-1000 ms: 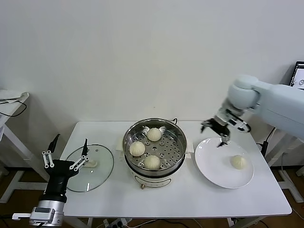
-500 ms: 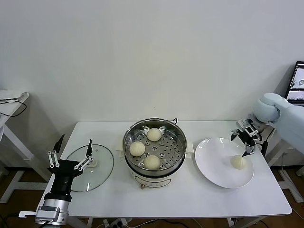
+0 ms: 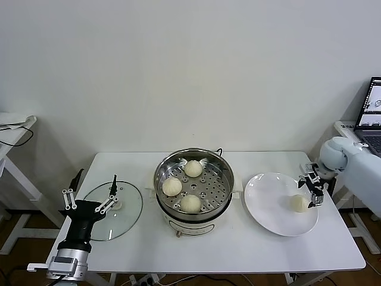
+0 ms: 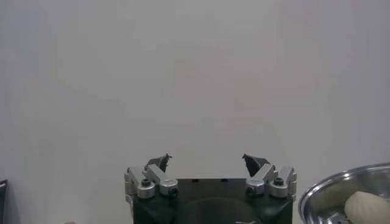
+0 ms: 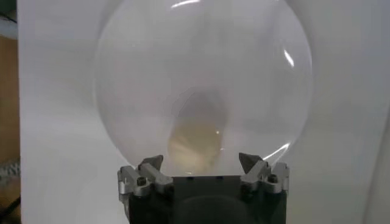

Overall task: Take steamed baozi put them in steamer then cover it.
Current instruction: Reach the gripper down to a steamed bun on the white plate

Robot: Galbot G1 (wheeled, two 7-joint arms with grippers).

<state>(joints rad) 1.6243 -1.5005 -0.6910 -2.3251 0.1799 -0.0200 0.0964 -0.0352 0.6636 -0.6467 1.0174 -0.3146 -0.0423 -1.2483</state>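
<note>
While three steamed baozi (image 3: pixel 172 186) sit in the steamer (image 3: pixel 193 185), right gripper (image 3: pixel 313 191) spread, seemingly just beside the plate's (image 3: pixel 268 208) last bun (image 3: pixel 299 203), left gripper (image 3: pixel 93 192) agape over glass lid (image 3: pixel 122 217).

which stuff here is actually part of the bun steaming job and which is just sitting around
Part of the job:
- steamer, holding three baozi
- last baozi on the white plate
- glass lid, lying flat on the table
- right gripper, open by the last baozi
- left gripper, open near the lid

Just lying about:
- laptop at far right
- side table at far left
</note>
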